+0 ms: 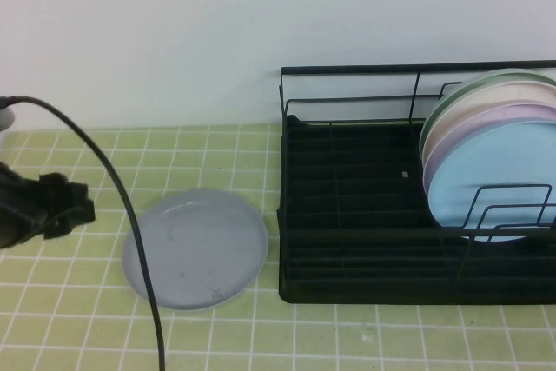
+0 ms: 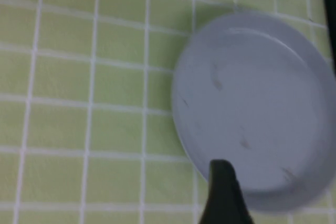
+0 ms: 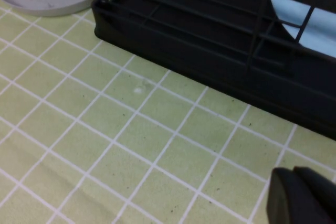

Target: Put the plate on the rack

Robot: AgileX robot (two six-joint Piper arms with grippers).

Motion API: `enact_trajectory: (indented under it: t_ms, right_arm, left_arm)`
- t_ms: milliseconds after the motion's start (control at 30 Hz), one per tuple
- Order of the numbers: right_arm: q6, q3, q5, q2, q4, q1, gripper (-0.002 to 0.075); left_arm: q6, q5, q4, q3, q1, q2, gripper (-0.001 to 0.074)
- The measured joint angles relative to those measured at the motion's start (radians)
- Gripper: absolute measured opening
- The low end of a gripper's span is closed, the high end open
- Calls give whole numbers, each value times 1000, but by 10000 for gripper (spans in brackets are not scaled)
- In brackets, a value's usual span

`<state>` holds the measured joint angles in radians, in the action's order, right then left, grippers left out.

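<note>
One grey plate (image 1: 195,249) lies flat on the tiled table (image 1: 347,336), at 9 o'clock from the black rack (image 1: 347,215)
Left gripper (image 1: 82,206) at the plate's 9 o'clock, clear of it, grip state cannot tell; right gripper (image 3: 295,179) clenched on nothing, over tiles at the rack's 6 o'clock; coloured plates (image 1: 495,162) stand in the rack

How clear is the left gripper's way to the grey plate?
Probably yes. The left gripper sits left of the grey plate, with only bare tiles and a black cable between them. The rack stands on the plate's other side, and the shut right gripper hovers over tiles by the rack's front.
</note>
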<state>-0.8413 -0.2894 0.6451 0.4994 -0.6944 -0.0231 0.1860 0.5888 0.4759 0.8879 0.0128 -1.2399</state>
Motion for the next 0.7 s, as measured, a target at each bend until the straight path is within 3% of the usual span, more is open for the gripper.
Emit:
enact_trajectory:
  t_ms: [367,700]
  right_arm:
    - [-2,0,-21,0,0,0,-1]
    - [-8,0,-33,0,4,-11,-1]
  left_arm:
    - [160,-149,112,98,0,-365,410]
    - [345,-106,170,155,-2,-528,410]
